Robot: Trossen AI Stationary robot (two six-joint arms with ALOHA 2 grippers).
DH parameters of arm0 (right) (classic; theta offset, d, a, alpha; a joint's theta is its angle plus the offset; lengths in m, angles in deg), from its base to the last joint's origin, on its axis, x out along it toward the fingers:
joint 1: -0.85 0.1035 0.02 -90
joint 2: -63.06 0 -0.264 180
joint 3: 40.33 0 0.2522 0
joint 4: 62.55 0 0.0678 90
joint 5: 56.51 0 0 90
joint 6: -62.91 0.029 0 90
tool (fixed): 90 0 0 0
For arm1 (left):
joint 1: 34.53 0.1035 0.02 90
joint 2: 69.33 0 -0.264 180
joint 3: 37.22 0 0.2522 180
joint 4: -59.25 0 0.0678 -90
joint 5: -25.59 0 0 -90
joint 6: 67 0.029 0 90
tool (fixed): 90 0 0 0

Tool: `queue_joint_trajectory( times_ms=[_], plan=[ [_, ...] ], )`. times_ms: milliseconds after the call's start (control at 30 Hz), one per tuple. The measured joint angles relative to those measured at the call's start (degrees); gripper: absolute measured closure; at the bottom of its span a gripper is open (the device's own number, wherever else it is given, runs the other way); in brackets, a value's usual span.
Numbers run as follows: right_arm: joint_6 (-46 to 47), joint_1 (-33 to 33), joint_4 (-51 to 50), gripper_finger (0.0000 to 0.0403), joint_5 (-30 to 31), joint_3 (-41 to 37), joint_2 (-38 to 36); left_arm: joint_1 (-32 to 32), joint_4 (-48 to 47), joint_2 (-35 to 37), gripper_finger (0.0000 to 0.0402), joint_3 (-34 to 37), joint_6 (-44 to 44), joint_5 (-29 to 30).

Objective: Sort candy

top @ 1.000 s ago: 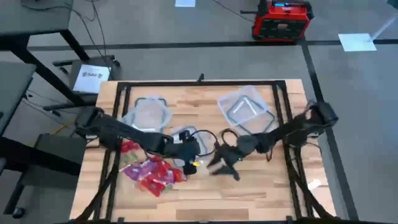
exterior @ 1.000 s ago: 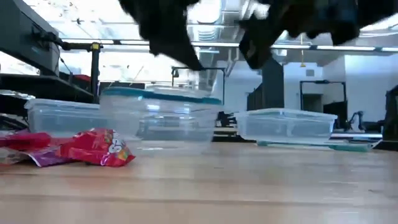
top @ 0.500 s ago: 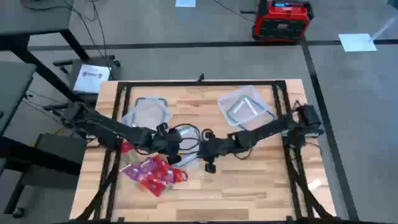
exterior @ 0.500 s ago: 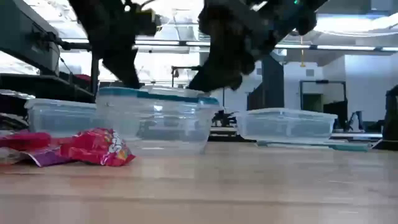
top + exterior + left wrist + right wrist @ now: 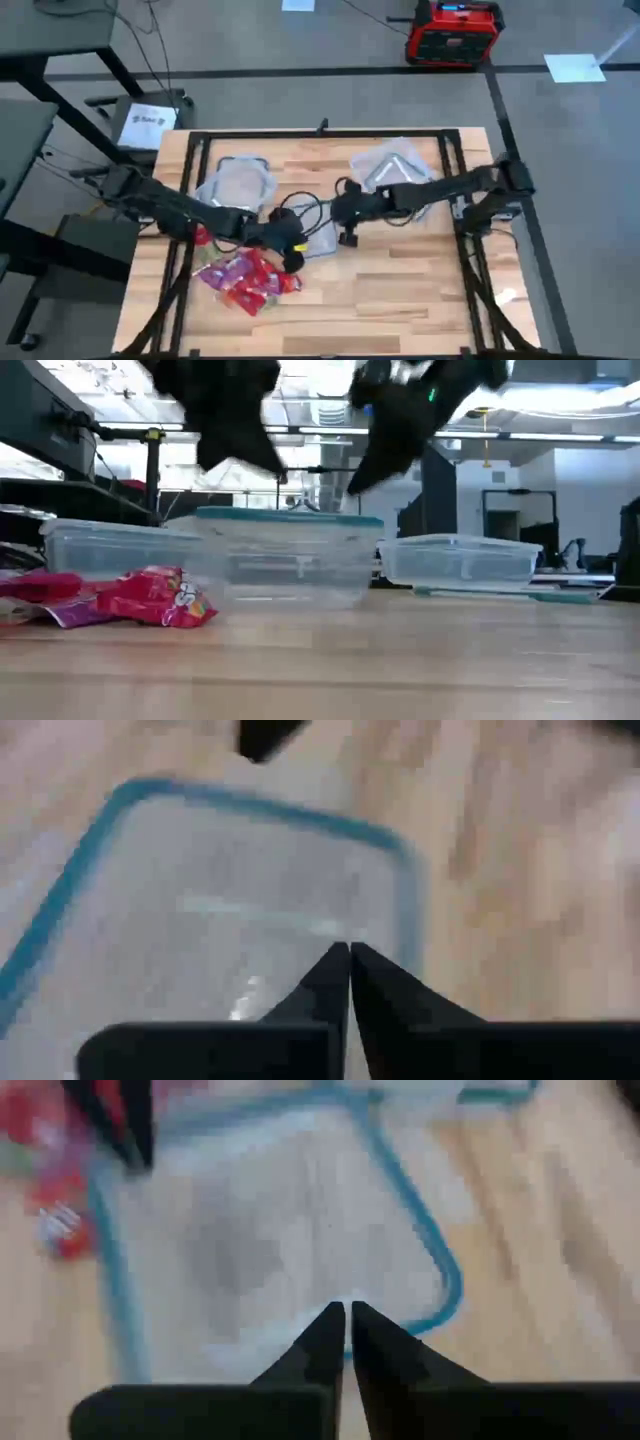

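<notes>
Table (image 5: 400, 290): a pale wooden top framed by black rails, seen from above with both dark arms reaching toward its middle.

Candy (image 5: 245, 278): a heap of small pieces in shiny red, pink and magenta wrappers on the near left of the table; in the low view the pile (image 5: 130, 598) lies flat on the wood, just left of the middle tub.

Middle tub (image 5: 318, 232): a clear rectangular tub with a bluish rim, standing at the centre of the table between the two grippers; the low view shows it (image 5: 290, 560) upright on the wood with both arms above it.

Left gripper (image 5: 292, 252): at the near left edge of the middle tub, just right of the candy heap; its wrist view shows the two dark fingers (image 5: 330, 985) pressed together, nothing between them, with the tub's blue rim (image 5: 240, 805) beyond.

Right gripper (image 5: 348, 236): at the right edge of the same tub; its fingers (image 5: 325, 1342) are likewise pressed together and hold nothing, pointing over the tub's clear inside.

Left tub (image 5: 238, 182): clear, on the far left of the table, just behind the candy.

Right tub (image 5: 395, 175): clear, on the far right, under the right arm's reach.

Floor: a red box (image 5: 452, 32) stands beyond the table's far edge.
</notes>
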Motion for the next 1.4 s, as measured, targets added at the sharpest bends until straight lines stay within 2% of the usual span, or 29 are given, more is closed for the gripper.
queue_joint_trajectory(
  times_ms=[100, 233, 400, 533, 600, 800, 867, 1000, 1167, 1400],
  plan=[
    [4.64, 3.52, -1.09, 0.0391, -0.15, -2.27, -2.94, -0.73, -4.04, 0.02, 0.0402, -1.29, 3.82, -0.24],
    [15.50, 10.10, 2.28, 0.0391, 0.33, -7.75, -4.41, -0.36, -3.50, -0.25, 0.0402, 0.30, 3.18, 0.49],
    [28.16, 18.35, 21.42, 0.0371, 10.77, -21.10, -2.57, 1.25, 0.89, -0.22, 0.0402, 2.42, 2.79, 1.39],
    [37.39, 20.77, 34.03, 0.0325, 11.34, -29.17, 0.89, 2.87, 1.72, -0.22, 0.0402, 2.45, 2.76, 1.48],
    [38.97, 20.90, 41.61, 0.0298, 11.52, -31.49, 2.82, 3.50, 2.36, -0.22, 0.0402, 2.45, 2.94, 1.48],
    [36.81, 19.47, 55.54, 0.0221, 11.52, -32.65, 11.76, 4.84, 2.90, -0.80, 0.0402, 2.49, 4.09, 3.02],
    [35.12, 18.95, 61.24, 0.0206, 11.45, -32.63, 14.55, 4.98, 3.24, -2.24, 0.0402, 2.49, 4.08, 3.18],
    [29.55, 18.60, 70.40, 0.0193, 7.17, -32.62, 17.54, 4.94, 4.22, -7.74, 0.0402, 2.56, 4.79, 2.84],
    [21.09, 18.49, 70.10, 0.0194, 6.80, -32.58, 16.67, 4.91, 7.53, -12.37, 0.0402, 2.42, 5.01, 2.89],
    [19.64, 15.41, 66.37, 0.0195, 8.48, -32.74, 16.42, 4.91, 7.80, -14.93, 0.0402, 2.37, 5.21, 1.89]
  ],
)
